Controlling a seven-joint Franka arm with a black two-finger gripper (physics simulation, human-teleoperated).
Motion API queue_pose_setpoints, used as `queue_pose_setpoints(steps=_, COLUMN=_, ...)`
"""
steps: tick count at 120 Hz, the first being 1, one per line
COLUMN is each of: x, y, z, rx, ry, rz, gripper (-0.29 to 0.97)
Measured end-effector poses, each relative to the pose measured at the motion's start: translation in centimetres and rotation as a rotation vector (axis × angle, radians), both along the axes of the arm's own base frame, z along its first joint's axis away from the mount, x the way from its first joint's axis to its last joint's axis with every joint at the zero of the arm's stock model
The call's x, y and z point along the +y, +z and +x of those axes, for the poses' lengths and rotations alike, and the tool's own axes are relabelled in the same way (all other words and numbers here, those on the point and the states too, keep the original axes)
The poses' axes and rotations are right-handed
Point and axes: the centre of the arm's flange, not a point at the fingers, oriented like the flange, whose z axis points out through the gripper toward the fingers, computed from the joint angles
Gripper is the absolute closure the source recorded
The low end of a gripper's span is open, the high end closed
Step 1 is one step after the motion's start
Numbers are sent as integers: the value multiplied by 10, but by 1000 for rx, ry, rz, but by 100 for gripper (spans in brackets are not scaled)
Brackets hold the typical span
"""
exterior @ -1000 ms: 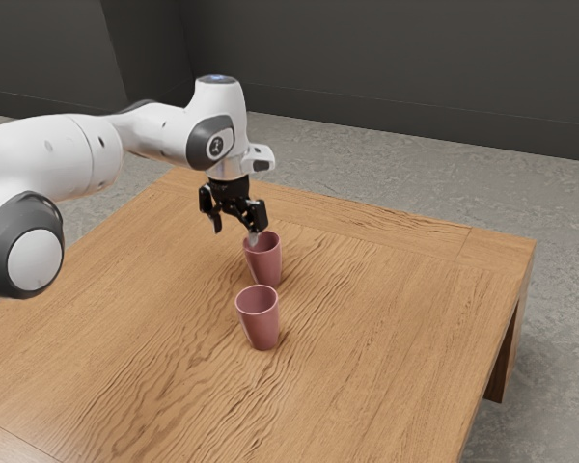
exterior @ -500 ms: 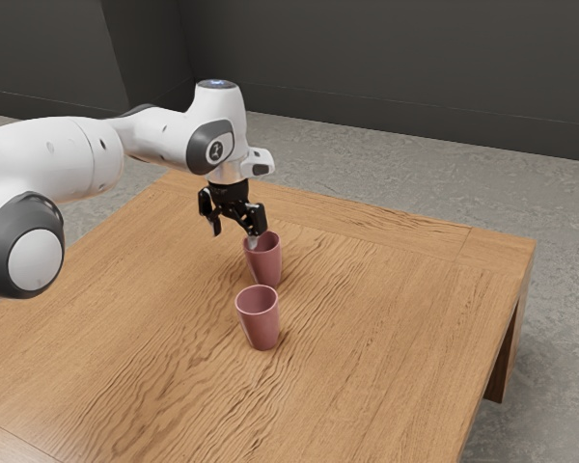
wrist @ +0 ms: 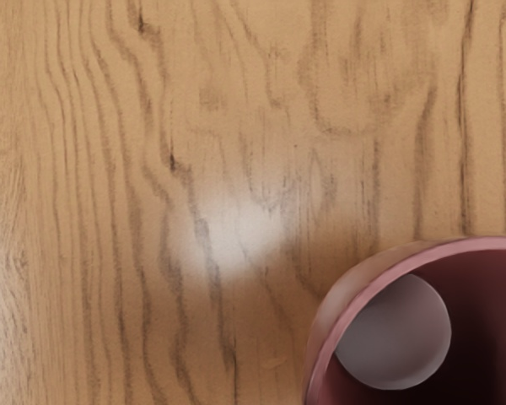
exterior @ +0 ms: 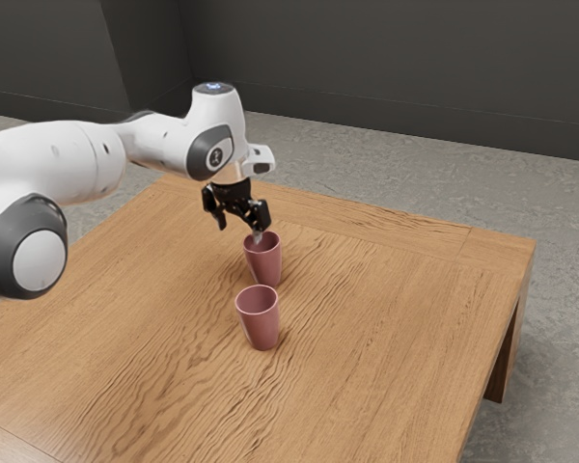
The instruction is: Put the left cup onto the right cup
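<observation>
- The gripper (exterior: 237, 228) hangs over the table's far half with its two black fingers spread wide and nothing between them, so it holds nothing.
- One fingertip (exterior: 258, 234) sits just at the rim of the farther pink cup (exterior: 262, 260). The other finger stands well off to the exterior view's left of that cup.
- I take this farther cup to be the left cup of the task. It stands upright on the wooden table (exterior: 386, 318), mouth up.
- The nearer pink cup (exterior: 259, 318), taken as the right cup, stands upright just beside it toward the camera. The two are close but apart.
- In the wrist view the farther cup's open mouth shows beside the hand rather than centred under it, with its pale floor visible inside.
- Step in hand, as I judge it: lining up for the grasp of the left cup. No lift has begun.
- The next move calls for settling the fingers astride the cup's wall or body, then closing firmly enough to lift without tipping it.
- After that comes the carry over the nearer cup and a straight lowering onto its mouth.
</observation>
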Motion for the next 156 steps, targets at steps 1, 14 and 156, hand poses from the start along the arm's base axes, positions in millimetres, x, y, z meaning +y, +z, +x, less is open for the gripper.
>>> queue_pose_setpoints(steps=1, x=0, y=-1, z=0, rx=0, ry=0, rz=0, gripper=0)
queue_pose_setpoints(steps=14, x=-1, y=-13, z=-2, rx=10, ry=-1, rz=-3, gripper=0)
queue_pose_setpoints(steps=156, x=-4, y=-36, z=-4, rx=16, ry=-2, rz=-4, gripper=72)
